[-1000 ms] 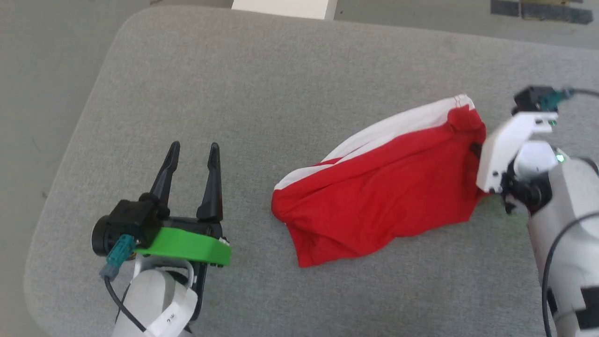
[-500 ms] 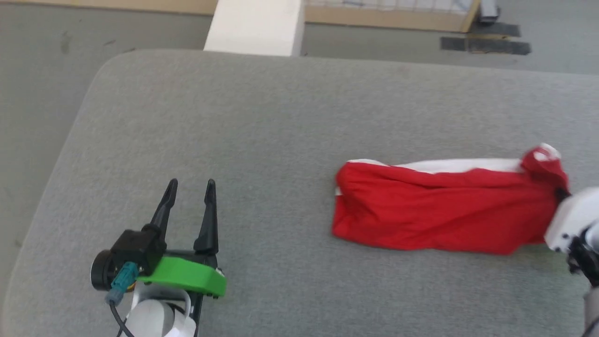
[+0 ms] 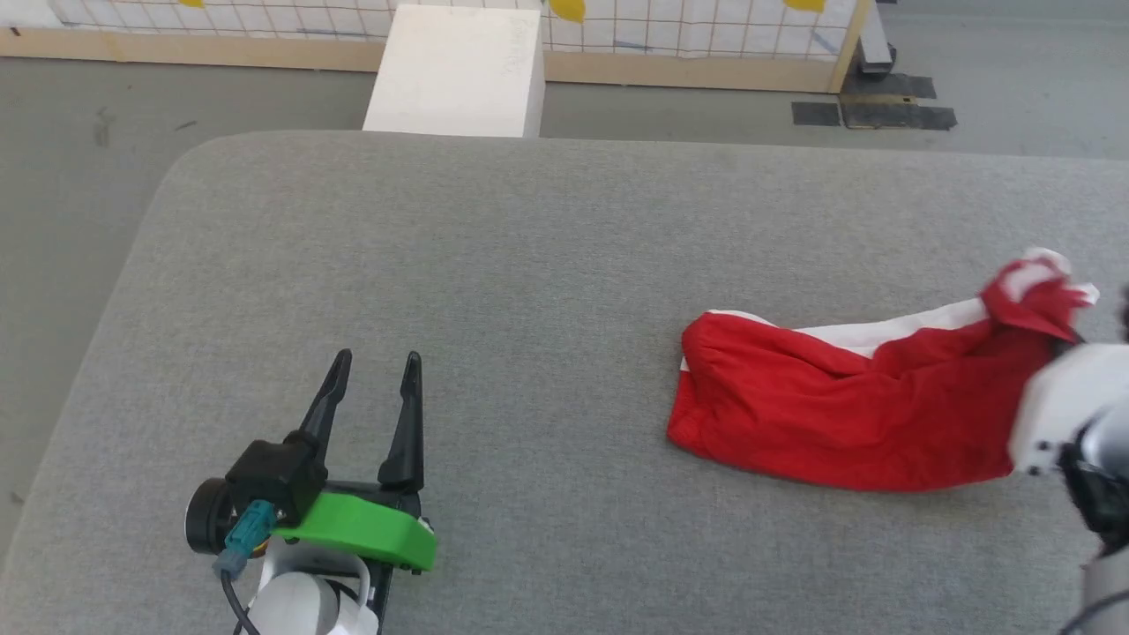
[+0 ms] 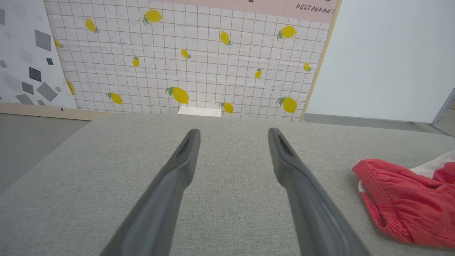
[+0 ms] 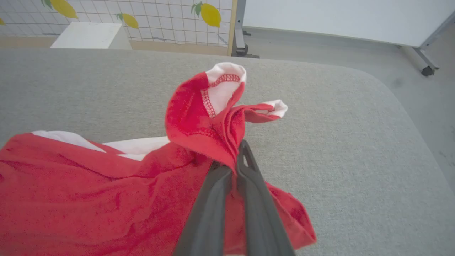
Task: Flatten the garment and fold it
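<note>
The garment, red shorts with a white stripe, lies stretched out on the right part of the grey padded table. My right gripper is shut on a bunched hem corner, which stands up above the cloth with its white trim showing. In the head view the white right wrist sits at the garment's right end and hides the fingers. The gathered waistband end points left. My left gripper hovers open over bare table, well left of the garment, with nothing between its fingers.
A white box stands on the floor just past the table's far edge. Behind it is a lemon-printed grid panel. The table's rounded right edge is close to the right gripper. Bare grey surface lies between the left gripper and the garment.
The head camera has tilted up, showing more floor. The right gripper has pulled the garment to the right, drawing it from a broad heap into a long low shape. The left gripper stays open.
</note>
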Controlling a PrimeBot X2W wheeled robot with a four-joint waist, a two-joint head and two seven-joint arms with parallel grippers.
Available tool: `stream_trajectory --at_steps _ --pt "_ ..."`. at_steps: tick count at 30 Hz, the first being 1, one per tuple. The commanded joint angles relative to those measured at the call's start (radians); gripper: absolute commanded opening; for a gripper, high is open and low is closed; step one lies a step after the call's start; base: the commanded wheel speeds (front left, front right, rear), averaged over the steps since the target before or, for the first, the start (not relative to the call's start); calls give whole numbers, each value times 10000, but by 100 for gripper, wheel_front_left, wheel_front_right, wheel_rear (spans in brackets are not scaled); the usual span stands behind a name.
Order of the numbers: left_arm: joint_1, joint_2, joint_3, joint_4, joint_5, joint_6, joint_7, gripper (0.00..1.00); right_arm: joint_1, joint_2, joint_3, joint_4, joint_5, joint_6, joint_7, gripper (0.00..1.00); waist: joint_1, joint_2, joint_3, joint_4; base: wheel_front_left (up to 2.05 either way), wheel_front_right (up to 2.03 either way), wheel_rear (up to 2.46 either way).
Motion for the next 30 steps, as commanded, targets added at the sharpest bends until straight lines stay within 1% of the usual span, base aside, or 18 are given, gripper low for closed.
stream_trajectory --at_steps 1,4,7,10,13,19,23,28,29,30 --pt "103 -24 -20 22 35 -65 -47 100 101 58 395 -290 -67 -13 185 0 0 0 -31 85 0 0 0" --pt "104 -24 -36 19 39 -75 -47 100 30 78 1408 -747 -46 -13 549 0 0 0 -24 178 0 0 0" --pt "65 -24 -57 14 31 -84 -47 100 -152 58 2724 -1009 -25 -13 892 0 0 0 48 286 0 0 0" --pt "-20 -24 -100 1 5 -90 -47 100 -417 -3 3821 -818 37 -13 1111 0 0 0 177 408 0 0 0" --pt "-140 -24 -166 -5 -43 -94 -47 100 -706 28 4776 -300 137 -13 1214 0 0 0 324 561 0 0 0" --pt "-373 -24 -275 -23 -130 -76 -47 100 -1190 173 5760 967 361 -13 1298 0 0 0 605 883 0 0 0" --pt "-448 -24 -274 -51 -174 -34 -47 100 -1376 204 6150 1747 508 -13 1327 0 0 0 713 1012 0 0 0" --pt "-441 -24 -261 -38 -187 8 -47 100 -1458 215 6350 2403 812 -13 1279 0 0 0 716 1040 0 0 0" --pt "-423 -24 -246 -29 -187 21 -47 100 -1465 222 6404 2475 906 -13 1251 38 0 0 686 1015 0 0 0" --pt "-397 -24 -224 -22 -188 35 -47 100 -1472 224 6454 2505 1018 -13 1193 99 0 0 653 979 0 0 0"
